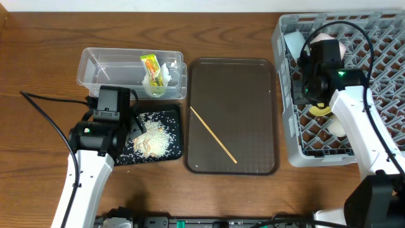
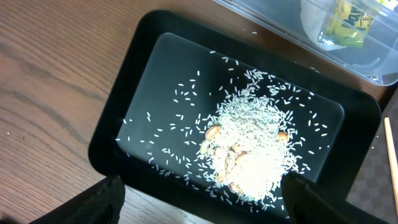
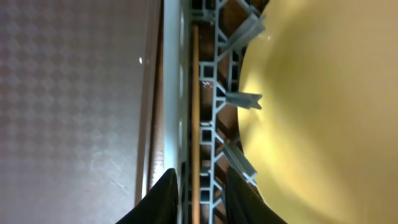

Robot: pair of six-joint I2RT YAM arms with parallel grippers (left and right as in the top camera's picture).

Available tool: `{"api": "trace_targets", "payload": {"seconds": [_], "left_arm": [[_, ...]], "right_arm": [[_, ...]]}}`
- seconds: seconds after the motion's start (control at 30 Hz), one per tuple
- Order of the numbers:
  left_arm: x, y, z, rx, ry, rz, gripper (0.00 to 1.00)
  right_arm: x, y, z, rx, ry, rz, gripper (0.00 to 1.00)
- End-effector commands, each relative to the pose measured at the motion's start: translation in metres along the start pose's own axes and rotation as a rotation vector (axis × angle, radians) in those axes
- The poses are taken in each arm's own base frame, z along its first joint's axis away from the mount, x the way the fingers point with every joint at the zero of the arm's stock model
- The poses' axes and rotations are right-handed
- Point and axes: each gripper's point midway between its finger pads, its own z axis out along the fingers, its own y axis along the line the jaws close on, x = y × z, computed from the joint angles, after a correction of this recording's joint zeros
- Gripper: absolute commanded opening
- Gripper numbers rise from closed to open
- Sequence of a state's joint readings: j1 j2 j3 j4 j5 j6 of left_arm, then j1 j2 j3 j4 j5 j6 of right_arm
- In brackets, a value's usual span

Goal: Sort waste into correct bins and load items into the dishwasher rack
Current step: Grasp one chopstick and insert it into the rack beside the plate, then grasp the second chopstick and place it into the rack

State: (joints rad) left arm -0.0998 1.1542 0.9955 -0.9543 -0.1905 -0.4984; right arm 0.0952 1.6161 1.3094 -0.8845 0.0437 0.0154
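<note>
1. The clear tub (image 1: 88,63) sits at 10 o'clock on the desk (image 1: 38,38). Inside it, at its 3 o'clock end, are the snack wrapper (image 1: 150,64) and the crumpled white paper (image 1: 168,75), touching each other.
2. The black tray (image 1: 171,114) sits at 8 o'clock, just below the tub. It holds a heap of rice (image 1: 152,140) with a few light brown bits (image 2: 214,132) mixed in. Loose grains lie all around the heap.
3. The left claw (image 2: 202,186) hangs over the black tray's left edge. Its fingers (image 2: 93,202) are wide apart and hold nothing.
4. The brown tray (image 1: 253,95) is in the middle of the desk. One chopstick (image 1: 213,135) lies flat in it. Its long line runs from 10 o'clock to 4 o'clock.
5. The grey rack (image 1: 380,38) is at 3 o'clock. It holds the yellow plate (image 3: 323,112) and a white dish (image 1: 293,43) in its 10 o'clock corner. I cannot tell if that dish is a cup or a bowl.
6. A second chopstick (image 3: 195,93) lies in the rack, right along its wall. In the right wrist view it runs from 12 to 6, with the plate at its 3 o'clock side.
7. The right claw (image 3: 200,173) is above the rack. Its fingers (image 3: 158,196) are a little apart, with that chopstick below them and nothing in the gap.
</note>
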Motion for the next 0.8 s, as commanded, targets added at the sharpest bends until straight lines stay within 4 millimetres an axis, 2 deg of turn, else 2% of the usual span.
{"api": "trace_targets", "payload": {"seconds": [0.0,0.1,0.27,0.53,0.77], "left_arm": [[-0.004,0.003,-0.002,-0.016,-0.014,-0.018,0.83],[-0.004,0.003,-0.002,-0.016,-0.015,-0.018,0.83],[-0.004,0.003,-0.002,-0.016,-0.014,-0.018,0.83],[-0.004,0.004,-0.002,-0.018,-0.011,-0.017,0.83],[-0.003,0.004,-0.002,-0.019,-0.011,-0.017,0.83]], "right_arm": [[-0.021,0.033,-0.026,-0.127,-0.104,-0.005,0.25],[-0.024,0.069,-0.036,-0.237,-0.132,-0.059,0.27],[0.001,0.127,-0.026,-0.305,-0.066,-0.196,0.32],[0.07,0.205,0.02,-0.347,0.137,-0.411,0.36],[0.125,0.247,0.062,-0.342,0.282,-0.556,0.39]]}}
